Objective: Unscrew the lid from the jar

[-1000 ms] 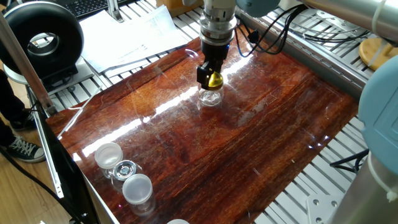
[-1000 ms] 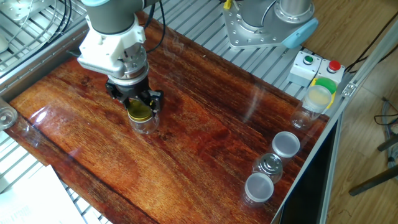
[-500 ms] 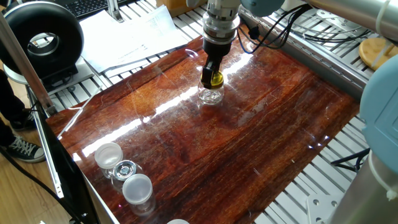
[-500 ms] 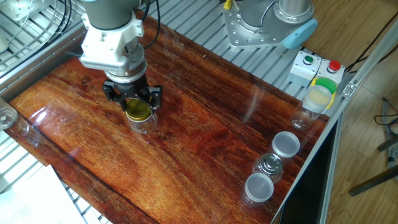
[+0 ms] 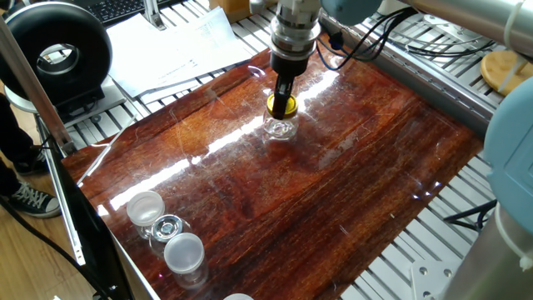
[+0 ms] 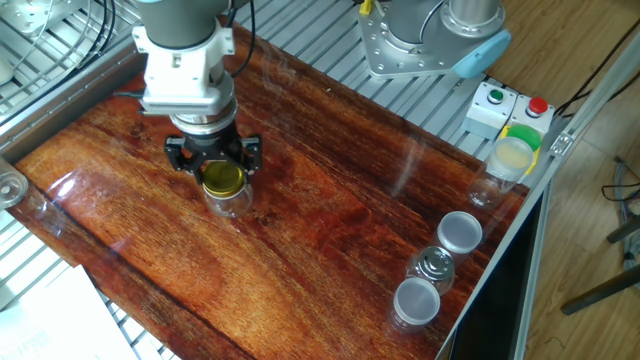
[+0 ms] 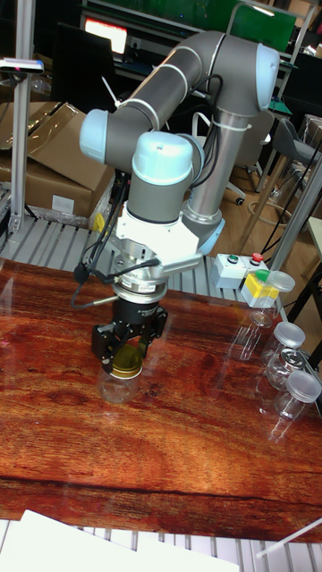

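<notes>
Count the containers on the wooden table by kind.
Glass jar with gold lid: 1
Clear cups with pale lids: 3
Clear cups without a pale lid: 2
Total: 6

Jar (image 6: 230, 201) threads hidden under lid (image 6: 224, 178); pincer (image 6: 214, 160) contact with lid visible

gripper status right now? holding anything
Gripper: jaws closed around the yellow lid, which sits on the jar standing on the table.
</notes>
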Available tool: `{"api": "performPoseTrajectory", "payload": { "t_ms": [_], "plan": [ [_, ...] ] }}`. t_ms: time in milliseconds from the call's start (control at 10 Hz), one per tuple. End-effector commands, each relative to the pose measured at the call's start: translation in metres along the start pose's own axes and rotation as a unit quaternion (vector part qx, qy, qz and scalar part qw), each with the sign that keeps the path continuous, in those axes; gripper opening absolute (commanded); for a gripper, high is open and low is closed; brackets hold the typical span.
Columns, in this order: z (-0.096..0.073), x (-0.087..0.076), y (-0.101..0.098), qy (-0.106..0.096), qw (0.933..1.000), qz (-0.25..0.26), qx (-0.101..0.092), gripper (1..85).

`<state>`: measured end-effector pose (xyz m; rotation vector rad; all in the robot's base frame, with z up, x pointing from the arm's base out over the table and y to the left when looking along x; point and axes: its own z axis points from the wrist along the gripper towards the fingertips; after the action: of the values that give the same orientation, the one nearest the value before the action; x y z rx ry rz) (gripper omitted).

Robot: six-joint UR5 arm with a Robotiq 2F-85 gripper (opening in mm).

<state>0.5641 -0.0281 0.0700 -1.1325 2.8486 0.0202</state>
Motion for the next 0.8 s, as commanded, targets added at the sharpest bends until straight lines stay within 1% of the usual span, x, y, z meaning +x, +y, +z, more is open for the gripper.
{"api": "performPoseTrajectory", "payload": {
  "t_ms": [0,100,200,300,400,500,600,700],
  "plan": [
    [-0.002,0.0,-0.003,0.002,0.998,-0.062,0.011,66.0],
    [0.0,-0.003,-0.003,0.002,0.9968,-0.077,0.018,66.0],
    [0.002,-0.009,0.0,-0.002,0.9957,-0.09,0.022,65.3],
    [0.005,-0.014,0.005,-0.007,0.9947,-0.101,0.022,65.0],
    [0.003,-0.016,0.005,-0.011,0.9928,-0.117,0.021,65.3],
    [-0.002,-0.011,0.001,-0.009,0.9902,-0.138,0.018,66.3],
    [-0.009,0.0,-0.003,0.001,0.9873,-0.158,0.014,71.7],
    [-0.01,0.006,-0.004,0.006,0.9863,-0.165,0.013,75.7]
  ]
}}
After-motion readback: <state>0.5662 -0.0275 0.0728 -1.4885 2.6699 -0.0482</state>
